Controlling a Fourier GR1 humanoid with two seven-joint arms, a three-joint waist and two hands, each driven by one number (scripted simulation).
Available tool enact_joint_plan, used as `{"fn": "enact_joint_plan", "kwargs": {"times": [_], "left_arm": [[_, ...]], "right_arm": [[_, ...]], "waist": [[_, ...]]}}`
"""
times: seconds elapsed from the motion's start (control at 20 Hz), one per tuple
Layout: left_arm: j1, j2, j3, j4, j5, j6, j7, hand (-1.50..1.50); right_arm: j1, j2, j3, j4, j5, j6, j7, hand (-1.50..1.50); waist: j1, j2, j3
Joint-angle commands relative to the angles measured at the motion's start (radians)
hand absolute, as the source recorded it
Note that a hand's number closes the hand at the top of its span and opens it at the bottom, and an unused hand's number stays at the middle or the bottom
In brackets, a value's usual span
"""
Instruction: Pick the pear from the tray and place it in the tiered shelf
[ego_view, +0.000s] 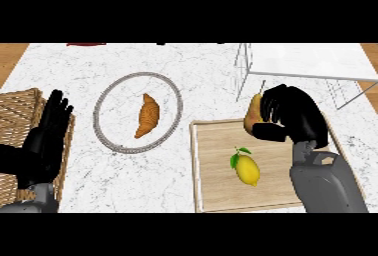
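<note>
Fingers (275, 106) of right hand (301, 122) around 1 pear (253, 111), those of left hand (44, 142) straight; 1 lemon (248, 170), 1 croissant (148, 116).

No readable txt.
No labels, brands, nos. or signs legible on any obj or surface in head view.
</note>
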Motion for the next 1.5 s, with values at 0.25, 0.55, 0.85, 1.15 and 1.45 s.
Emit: {"fn": "enact_joint_plan", "kwargs": {"times": [0.25,0.55,0.85,1.15,1.45], "left_arm": [[-0.016,-0.005,-0.003,-0.009,-0.004,-0.017,0.007,0.0],[-0.02,-0.02,-0.002,0.027,-0.017,-0.045,-0.016,0.0],[-0.034,-0.025,0.031,0.059,-0.022,-0.052,-0.044,0.0],[-0.056,0.0,0.074,0.032,0.004,-0.083,-0.006,0.0],[0.043,-0.046,0.004,-0.06,-0.042,-0.069,0.01,0.0]], "right_arm": [[-0.094,-0.065,-0.133,-0.376,0.058,0.093,0.302,1.5],[-0.174,-0.128,-0.261,-0.323,0.009,0.133,0.293,1.5],[-0.177,-0.186,-0.358,-0.132,0.0,0.022,0.134,1.5],[-0.193,-0.154,-0.342,0.049,0.061,-0.175,0.022,1.5],[-0.299,-0.202,-0.416,0.367,0.033,-0.325,-0.161,1.5]], "waist": [[0.027,0.01,0.002],[0.038,0.014,0.002],[0.04,0.016,0.003],[0.045,0.016,0.003],[0.054,0.016,0.003]]}}
